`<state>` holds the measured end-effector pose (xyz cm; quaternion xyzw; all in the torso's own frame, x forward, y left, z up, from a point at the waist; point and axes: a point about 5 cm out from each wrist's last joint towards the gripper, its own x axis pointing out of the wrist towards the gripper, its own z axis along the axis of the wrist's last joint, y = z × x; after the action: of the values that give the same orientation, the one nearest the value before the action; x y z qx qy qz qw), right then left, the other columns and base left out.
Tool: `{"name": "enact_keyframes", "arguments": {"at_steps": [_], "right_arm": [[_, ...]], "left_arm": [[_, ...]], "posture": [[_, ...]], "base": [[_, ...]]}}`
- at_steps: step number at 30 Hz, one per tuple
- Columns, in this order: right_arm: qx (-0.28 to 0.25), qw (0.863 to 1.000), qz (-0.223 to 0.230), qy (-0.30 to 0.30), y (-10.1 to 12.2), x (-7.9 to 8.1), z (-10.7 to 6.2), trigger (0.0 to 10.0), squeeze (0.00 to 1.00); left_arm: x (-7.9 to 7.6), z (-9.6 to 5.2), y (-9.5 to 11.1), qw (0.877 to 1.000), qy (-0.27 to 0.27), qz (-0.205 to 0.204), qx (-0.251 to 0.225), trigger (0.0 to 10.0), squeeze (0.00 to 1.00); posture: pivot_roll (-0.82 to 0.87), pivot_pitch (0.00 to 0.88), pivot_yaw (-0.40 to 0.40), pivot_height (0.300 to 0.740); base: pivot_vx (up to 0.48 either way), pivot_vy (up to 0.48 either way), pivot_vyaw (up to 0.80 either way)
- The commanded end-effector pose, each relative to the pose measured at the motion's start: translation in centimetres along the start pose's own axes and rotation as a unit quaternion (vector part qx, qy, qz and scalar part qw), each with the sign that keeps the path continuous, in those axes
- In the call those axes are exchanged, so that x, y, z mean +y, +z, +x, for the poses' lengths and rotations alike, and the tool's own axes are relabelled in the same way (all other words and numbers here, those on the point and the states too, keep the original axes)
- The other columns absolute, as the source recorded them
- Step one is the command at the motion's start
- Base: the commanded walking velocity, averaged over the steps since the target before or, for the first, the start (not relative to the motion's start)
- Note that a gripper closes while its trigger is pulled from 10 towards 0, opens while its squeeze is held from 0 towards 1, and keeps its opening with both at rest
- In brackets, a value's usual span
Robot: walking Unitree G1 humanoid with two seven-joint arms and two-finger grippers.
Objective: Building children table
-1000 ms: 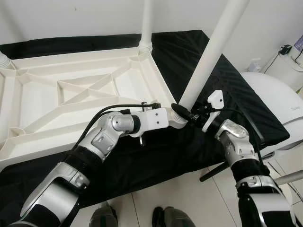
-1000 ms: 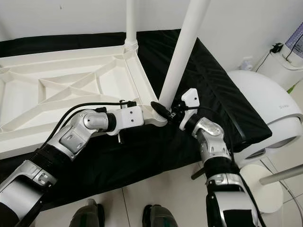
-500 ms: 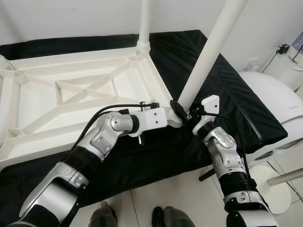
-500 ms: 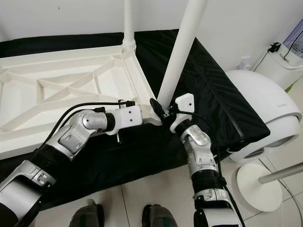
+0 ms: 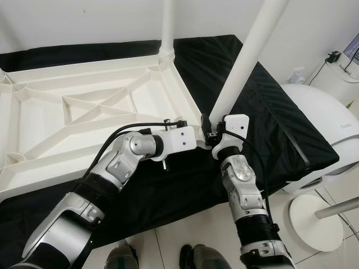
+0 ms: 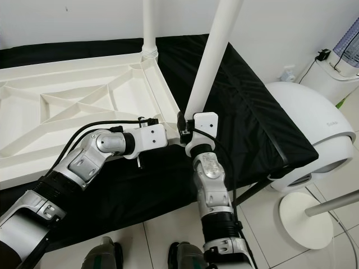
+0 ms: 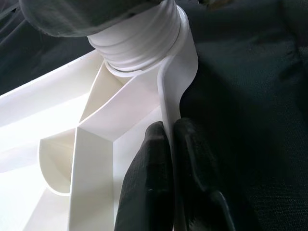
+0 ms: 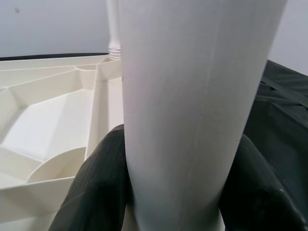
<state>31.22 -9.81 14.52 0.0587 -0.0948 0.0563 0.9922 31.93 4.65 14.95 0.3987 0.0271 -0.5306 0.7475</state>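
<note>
We pinch the upturned white table (image 5: pixel 84 106), lying on black cloth (image 5: pixel 263 106), by its stiff rim with our left pincer (image 7: pixel 171 139); our right pincer (image 5: pixel 210 131) clamps the light, slick leg (image 5: pixel 247 53) low, at the table's 4 o'clock corner

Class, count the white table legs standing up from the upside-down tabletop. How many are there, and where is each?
2. One leg stands at the far right corner of the tabletop; the other leg is at the near right corner, gripped by the right gripper. The far left corner is cut off, so another may be hidden.
</note>
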Motion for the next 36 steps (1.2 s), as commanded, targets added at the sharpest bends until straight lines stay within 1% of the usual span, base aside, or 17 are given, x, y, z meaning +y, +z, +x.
{"name": "enact_keyframes", "arguments": {"at_steps": [1,2,4,7,8,9,15,21,22,24,25,26,27,30,32,35,36], "right_arm": [[0.002,1.0,0.016,-0.009,0.1,0.3,-0.1,10.0,0.0],[0.0,1.0,0.018,-0.008,0.2,0.5,-0.1,10.0,0.0],[0.007,1.0,0.013,-0.021,0.3,-0.1,-0.2,10.0,0.0],[0.015,0.999,0.019,-0.022,0.2,-0.1,-0.3,10.0,0.0],[0.014,0.999,0.022,-0.022,0.3,0.0,-0.4,10.0,0.35],[0.012,0.999,0.029,-0.013,0.4,0.1,-0.4,10.0,1.0],[0.007,0.999,0.036,-0.01,0.6,0.1,-0.4,10.0,1.0],[0.018,1.0,0.009,-0.01,0.3,-1.2,-0.5,10.0,1.0],[0.018,1.0,0.009,-0.01,0.3,-1.2,-0.5,10.0,1.0],[0.021,1.0,0.0,-0.001,0.2,-1.5,-0.5,10.0,1.0],[0.024,0.999,-0.004,0.022,0.1,-1.6,-0.5,10.0,1.0],[0.025,0.999,-0.004,0.028,0.1,-1.6,-0.5,10.0,0.0],[0.025,0.999,-0.004,0.028,0.1,-1.6,-0.5,10.0,0.0],[0.047,0.994,-0.022,0.094,-0.5,-2.7,-0.5,10.0,0.0],[0.047,0.99,-0.037,0.125,-0.5,-3.3,-0.5,10.0,0.0],[0.051,0.983,-0.038,0.174,-0.3,-4.2,-0.4,10.0,0.0],[0.051,0.983,-0.038,0.174,-0.3,-4.2,-0.4,10.0,0.0]], "left_arm": [[-1.1,0.7,1.1,0.999,-0.04,0.028,-0.017,10.0,0.0],[-1.1,0.7,1.1,0.999,-0.04,0.028,-0.018,10.0,0.0],[-1.2,0.7,1.0,0.999,-0.04,0.028,-0.017,10.0,0.0],[-1.2,0.7,1.0,0.999,-0.04,0.028,-0.018,10.0,0.0],[-1.1,0.7,1.1,0.999,-0.039,0.028,-0.018,10.0,0.0],[-1.1,0.7,1.1,0.999,-0.038,0.027,-0.018,10.0,0.0],[-1.0,0.6,1.0,0.999,-0.034,0.025,-0.017,10.0,0.0],[-0.8,0.7,1.0,0.999,-0.03,0.024,-0.018,10.0,0.0],[-0.8,0.7,1.0,0.999,-0.03,0.024,-0.018,10.0,0.0],[-0.7,0.7,1.1,0.999,-0.03,0.024,-0.019,10.0,0.0],[-0.7,0.7,1.1,0.999,-0.03,0.024,-0.019,10.0,0.0],[-0.7,0.7,1.1,0.999,-0.03,0.025,-0.019,10.0,0.0],[-0.7,0.7,1.1,0.999,-0.03,0.025,-0.019,10.0,0.0],[-0.6,0.8,1.2,0.999,-0.029,0.025,-0.021,10.0,0.0],[-0.6,0.8,1.2,0.999,-0.029,0.025,-0.021,10.0,0.0],[-0.6,0.8,1.3,0.999,-0.03,0.025,-0.022,10.0,0.0],[-0.6,0.8,1.3,0.999,-0.03,0.025,-0.022,10.0,0.0]], "posture": [[0.0,0.05,-0.056,0.74],[0.0,0.05,-0.056,0.74],[-0.01,0.051,-0.058,0.74],[0.0,0.053,-0.059,0.74],[-0.01,0.055,-0.06,0.74],[-0.01,0.056,-0.06,0.74],[-0.01,0.061,-0.055,0.74],[-0.02,0.061,-0.051,0.74],[-0.02,0.061,-0.051,0.74],[-0.02,0.061,-0.05,0.74],[-0.02,0.06,-0.049,0.74],[-0.02,0.06,-0.049,0.74],[-0.02,0.06,-0.049,0.74],[-0.03,0.059,-0.05,0.74],[-0.03,0.059,-0.05,0.74],[-0.03,0.058,-0.049,0.74],[-0.03,0.058,-0.049,0.74]], "base": [[0.0,0.0,0.0],[0.0,0.0,0.0],[0.0,0.0,0.0],[0.0,0.0,0.0],[0.0,0.0,0.0],[0.0,0.0,0.0],[0.0,0.0,0.0],[0.0,0.0,0.0],[0.0,0.0,0.0],[0.0,0.0,0.0],[0.0,0.0,0.0],[0.0,0.0,0.0],[0.0,0.0,0.0],[0.0,0.0,0.0],[0.0,0.0,0.0],[0.0,0.0,0.0],[0.0,0.0,0.0]]}}
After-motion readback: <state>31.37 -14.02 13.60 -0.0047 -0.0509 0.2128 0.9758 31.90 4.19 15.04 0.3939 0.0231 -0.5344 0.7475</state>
